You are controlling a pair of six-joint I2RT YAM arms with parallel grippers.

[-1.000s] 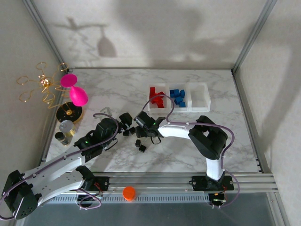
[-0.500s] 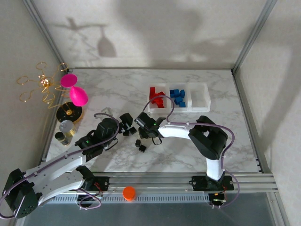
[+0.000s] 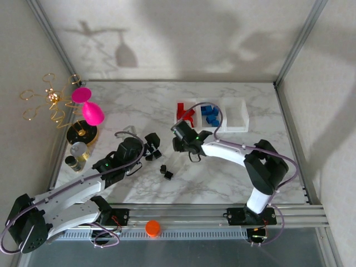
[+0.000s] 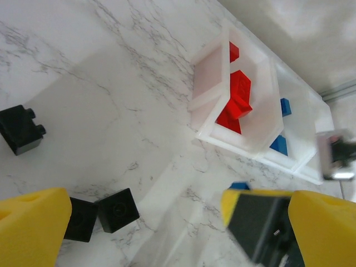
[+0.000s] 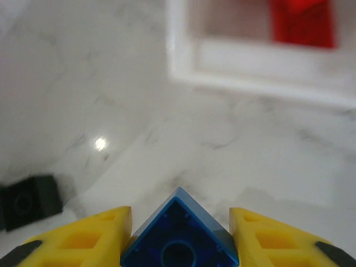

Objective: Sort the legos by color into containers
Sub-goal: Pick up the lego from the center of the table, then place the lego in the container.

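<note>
Bricks of black plastic (image 3: 166, 171) lie loose on the marbled table (image 3: 222, 172) nearest my arms, with the left tool (image 4: 147, 214) spread wide over them. Farther on, my right tool (image 5: 179, 216) pinches a blue brick (image 5: 178, 245) just short of the white translucent bins (image 3: 243, 114). I judge this the carrying step; next comes reaching the middle, blue-filled compartment (image 3: 210, 115) and letting go.
</note>
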